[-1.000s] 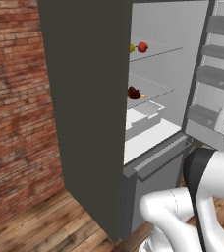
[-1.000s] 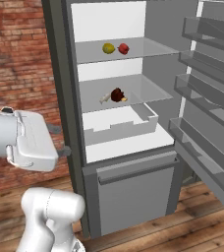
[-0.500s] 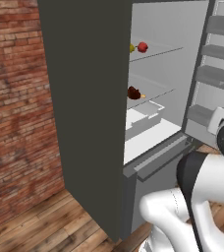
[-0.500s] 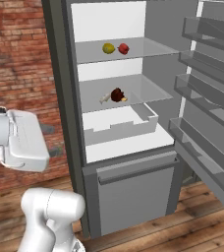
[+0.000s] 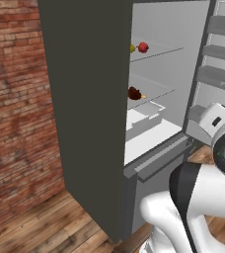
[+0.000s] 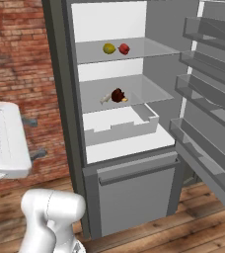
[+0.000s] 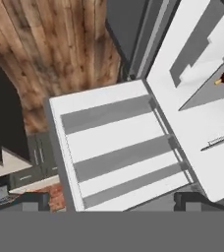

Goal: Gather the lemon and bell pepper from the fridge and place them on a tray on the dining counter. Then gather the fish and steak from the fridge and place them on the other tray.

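The tall grey steel fridge (image 6: pixel 60 123) stands open, with its white inside and glass shelves showing in the middle of the right base view. On the top shelf, near the upper middle of that picture, the small yellow oval lemon (image 6: pixel 109 48) sits just beside the small glossy red bell pepper (image 6: pixel 124 49). One shelf down lies the dark brown-red chunk of steak (image 6: pixel 118 95), and a slim pale thing next to it looks like the little silver-grey fish (image 6: pixel 106 99) (it is too small to be sure). Under them is a white plastic drawer (image 6: pixel 119 126), set back inside the fridge.

The tool (image 7: pixel 111 199) has its two dark tips far apart at the bottom of the hand view and holds nothing. It looks toward the open fridge door (image 7: pixel 119 147) and the wooden floor (image 7: pixel 60 49), not at the fruit.

The step in hand seems to be reaching for the lemon, the first thing to fetch. To do it well, the arm should lift and turn the tool until it faces the top shelf, go in level between the shelves, and close gently around the lemon's middle without bumping the pepper.
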